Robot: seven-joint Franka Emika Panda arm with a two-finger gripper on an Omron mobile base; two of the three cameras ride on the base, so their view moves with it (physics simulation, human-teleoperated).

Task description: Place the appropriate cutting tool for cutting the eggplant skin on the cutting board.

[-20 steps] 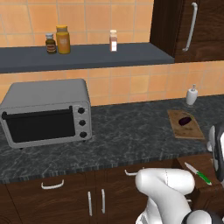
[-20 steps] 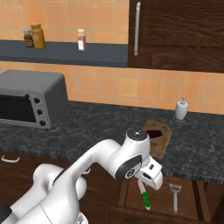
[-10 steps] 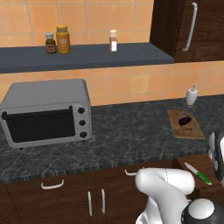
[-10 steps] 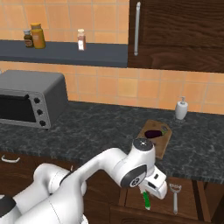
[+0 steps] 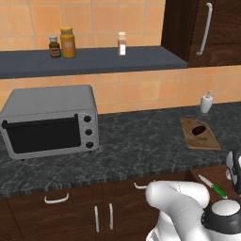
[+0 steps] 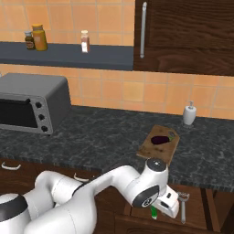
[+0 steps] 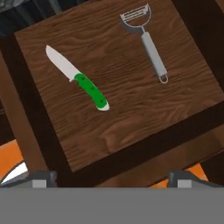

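Green-handled small knife with a silvery pointed blade lies flat on the dark wooden floor of an open drawer, blade pointing to the upper left of the hand view. Beside it, well apart on the same drawer floor, lies a grey metal peeler with a slim handle and a wide head; the two do not touch. In the left base view the knife shows in the drawer below the counter edge, just left of the arm's wrist.

Gripper hangs over the drawer, looking down on it; its two dark fingertips stand wide apart at the bottom of the hand view, nothing between them. Neither tip touches the knife or the peeler.

Light-brown rectangular wooden cutting board sits on the dark speckled stone counter, above and behind the drawer. Small dark purple eggplant rests on the board. A white soap dispenser stands near the board's far side, against the orange tiled wall.

Grey toaster oven with a dark glass door sits on the counter's left part, well apart from the board. On the dark shelf above stand a small dark brown jar, a larger mustard-yellow jar and a small pale shaker.
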